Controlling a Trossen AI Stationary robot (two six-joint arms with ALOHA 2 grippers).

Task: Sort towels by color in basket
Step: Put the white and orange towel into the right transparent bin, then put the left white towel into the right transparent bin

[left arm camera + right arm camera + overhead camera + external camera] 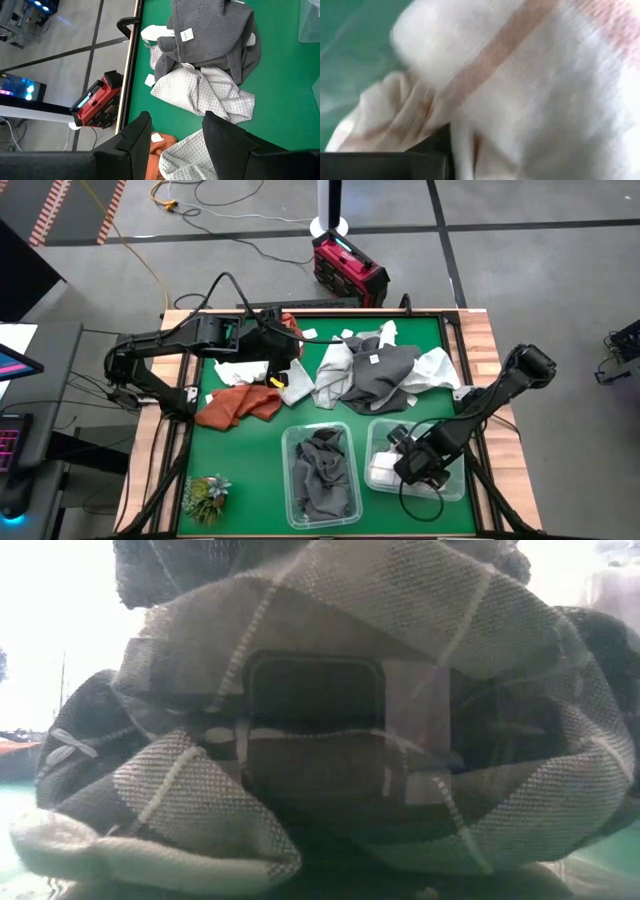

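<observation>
The right gripper is down inside the right-hand clear tub at the near edge of the green table, pressed close against a white towel with a faint pinkish stripe; whether its fingers are parted or closed on the cloth cannot be made out, since the cloth fills its wrist view. The white towel is the only thing seen in that tub. Just beside it, the left-hand clear tub holds a crumpled dark grey towel. Farther back on the table lies the unsorted heap: a dark grey towel with a small white tag on top, a light grey waffle-weave towel spilling from under it, and white cloths at the edges. To the left of the heap a rust-orange towel lies flat on the green. The left gripper hovers over the back left of the table, fingers apart and holding nothing, above an orange cloth and a light grey one. A green plant tuft sits at the near left corner.
</observation>
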